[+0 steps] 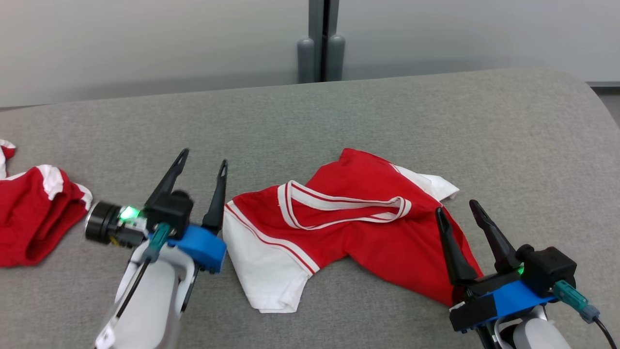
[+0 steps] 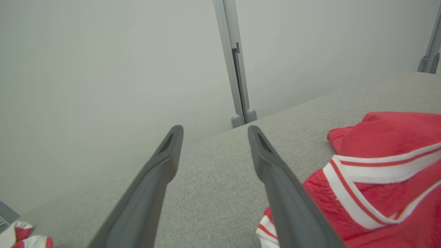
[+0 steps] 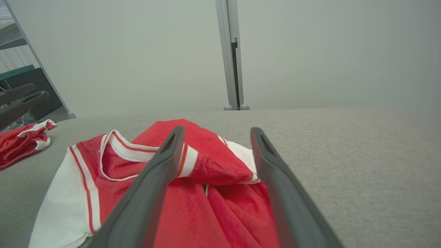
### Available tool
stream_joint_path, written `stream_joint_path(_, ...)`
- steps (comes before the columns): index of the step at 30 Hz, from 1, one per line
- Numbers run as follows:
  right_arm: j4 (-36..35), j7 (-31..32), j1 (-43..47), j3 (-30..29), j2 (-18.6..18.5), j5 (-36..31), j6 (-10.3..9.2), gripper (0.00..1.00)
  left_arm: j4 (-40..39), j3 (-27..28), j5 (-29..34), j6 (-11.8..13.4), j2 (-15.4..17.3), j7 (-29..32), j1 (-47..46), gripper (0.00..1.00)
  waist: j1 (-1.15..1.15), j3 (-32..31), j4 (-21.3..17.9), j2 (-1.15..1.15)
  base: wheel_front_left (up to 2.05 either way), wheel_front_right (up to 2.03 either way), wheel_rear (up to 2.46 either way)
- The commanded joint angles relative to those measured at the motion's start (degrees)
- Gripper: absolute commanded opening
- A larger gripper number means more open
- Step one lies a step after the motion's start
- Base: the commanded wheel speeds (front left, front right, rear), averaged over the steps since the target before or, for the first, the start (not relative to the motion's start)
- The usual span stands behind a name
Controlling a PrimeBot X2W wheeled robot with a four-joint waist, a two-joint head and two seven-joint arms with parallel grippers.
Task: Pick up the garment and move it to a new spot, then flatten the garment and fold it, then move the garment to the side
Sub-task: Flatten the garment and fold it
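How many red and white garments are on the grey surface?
2. A crumpled red-and-white shirt lies in the middle; a second garment sits bunched at the left edge, partly out of frame, so more may be hidden.

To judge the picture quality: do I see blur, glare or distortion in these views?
Head view: soft even light, no glare, the garment sharp with a faint shadow. Left wrist view: the left gripper looks soft up close, the wall post leans. Right wrist view: wall hazy, garment sharp.
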Motion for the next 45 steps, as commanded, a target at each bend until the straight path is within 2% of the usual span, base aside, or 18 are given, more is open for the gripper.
stream_joint_path(1,0.0,-0.2,-0.9,0.2,-0.4,0.2,0.02,1.00,1.8,-1.5,0.4,-0.5,0.4,0.4,-2.5,1.00,-0.01,0.1,-0.6,-0.01,0.00,0.00,0.00)
stream_joint_path(3,0.1,-0.2,-1.0,0.4,-0.4,0.3,0.02,1.00,3.9,-2.6,0.0,-0.6,0.6,1.7,-3.8,1.00,-0.01,0.3,-1.0,-0.01,0.00,0.00,0.00)
stream_joint_path(6,0.4,-0.2,-1.0,0.3,-0.4,0.7,0.02,1.00,9.7,-9.5,-2.1,-0.9,1.1,5.6,-8.4,1.00,-0.01,0.8,-2.5,-0.01,0.00,0.00,0.00)
stream_joint_path(7,0.4,-0.2,-1.0,0.3,-0.4,0.7,0.02,1.00,9.7,-9.5,-2.1,-0.9,1.1,5.6,-8.4,1.00,-0.01,0.8,-2.5,-0.01,0.00,0.00,0.00)
stream_joint_path(11,0.6,-0.2,-0.3,-0.1,-0.6,1.1,0.02,1.00,13.5,-17.8,-7.5,-0.8,3.0,10.2,-11.4,1.00,-0.01,1.3,-3.5,-0.01,0.00,0.00,0.00)
stream_joint_path(17,0.7,-0.2,-0.1,-0.3,-0.8,1.1,0.02,1.00,16.2,-27.3,-16.6,-0.8,5.7,20.0,-13.5,1.00,-0.01,1.8,-4.3,-0.01,0.00,0.00,0.00)
stream_joint_path(27,0.4,-0.2,-1.3,0.0,-1.3,1.0,0.02,1.00,18.1,-36.3,-29.4,-0.9,7.4,34.6,-13.3,1.00,-0.01,2.3,-4.9,-0.01,0.00,0.00,0.00)
stream_joint_path(28,0.4,-0.2,-1.2,-0.2,-1.4,1.0,0.02,1.00,17.8,-36.7,-30.0,-0.9,7.6,34.8,-13.4,0.76,-0.01,2.3,-4.8,-0.01,0.00,0.00,0.00)
stream_joint_path(29,0.4,-0.2,-1.0,-0.3,-1.4,1.0,0.02,1.00,17.6,-37.1,-30.4,-0.9,7.9,34.8,-13.4,0.44,-0.01,2.3,-4.7,-0.01,0.00,0.00,0.00)
stream_joint_path(30,0.4,-0.2,-0.8,-0.5,-1.4,0.9,0.02,1.00,17.3,-37.6,-30.8,-0.9,8.2,34.9,-13.4,0.44,-0.01,2.2,-4.5,-0.01,0.00,0.00,0.00)
stream_joint_path(31,0.5,-0.2,-0.6,-0.6,-1.4,0.8,0.02,1.00,16.9,-37.7,-31.4,-0.9,8.5,34.6,-13.5,0.00,-0.01,2.1,-4.3,-0.01,0.00,0.00,0.00)
stream_joint_path(37,0.4,-0.2,0.0,-0.9,-0.9,0.4,0.02,1.00,14.6,-36.6,-32.3,-0.2,9.8,29.8,-14.8,0.00,-0.01,1.1,-2.8,-0.01,0.00,0.00,0.00)
stream_joint_path(40,0.2,-0.2,0.0,-1.2,-1.0,0.3,0.02,1.00,14.0,-34.7,-32.9,1.8,10.4,25.9,-15.3,0.00,-0.01,0.8,-1.7,-0.01,0.00,0.00,0.00)
stream_joint_path(45,-0.2,-0.2,0.5,-1.7,-1.1,0.1,0.02,1.00,13.3,-30.3,-33.0,7.5,12.6,16.8,-15.6,0.00,-0.01,0.4,0.3,-0.01,0.00,0.00,0.00)
